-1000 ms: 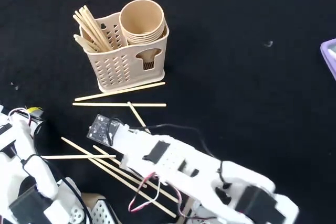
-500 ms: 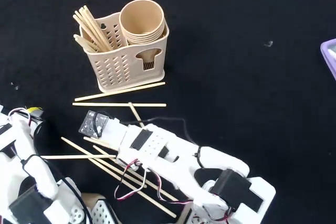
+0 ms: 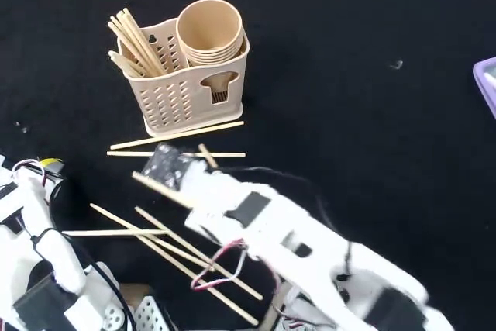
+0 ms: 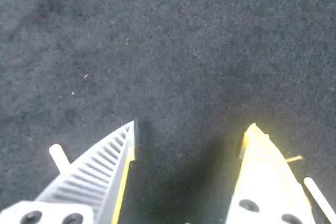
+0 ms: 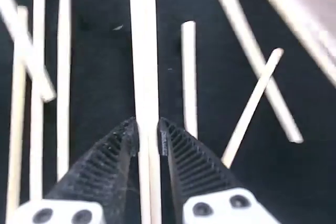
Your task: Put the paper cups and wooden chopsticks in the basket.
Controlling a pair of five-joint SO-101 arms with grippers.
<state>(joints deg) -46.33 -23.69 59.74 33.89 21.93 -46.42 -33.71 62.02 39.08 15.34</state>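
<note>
Black table (image 3: 349, 114): your right gripper (image 5: 148, 124), clenched on two chopsticks (image 5: 143, 51), is lifting them off the loose sticks (image 3: 178, 154) toward the basket (image 3: 186, 94), where the cups (image 3: 209, 29) are already sitting. Your left gripper (image 4: 191, 129) is hanging spread, empty.

- High camera is looking down over the table (image 3: 372, 137) from a fixed spot above and off the arms. It is sitting well back: the basket (image 3: 182, 98) is toward the far side and both arm bases are at the near edge.
- Left wrist camera is riding the left arm (image 3: 39, 269), facing past the left gripper (image 4: 191, 127) onto black cloth, very near.
- Right wrist camera is riding the right arm (image 3: 271, 226), facing along the right gripper (image 5: 147, 123), close over the loose sticks (image 5: 189, 77).
- High and right wrist views are sharing those loose sticks and the two sticks pinched in the right gripper.
- Left wrist and high views are sharing the table's cloth.
</note>
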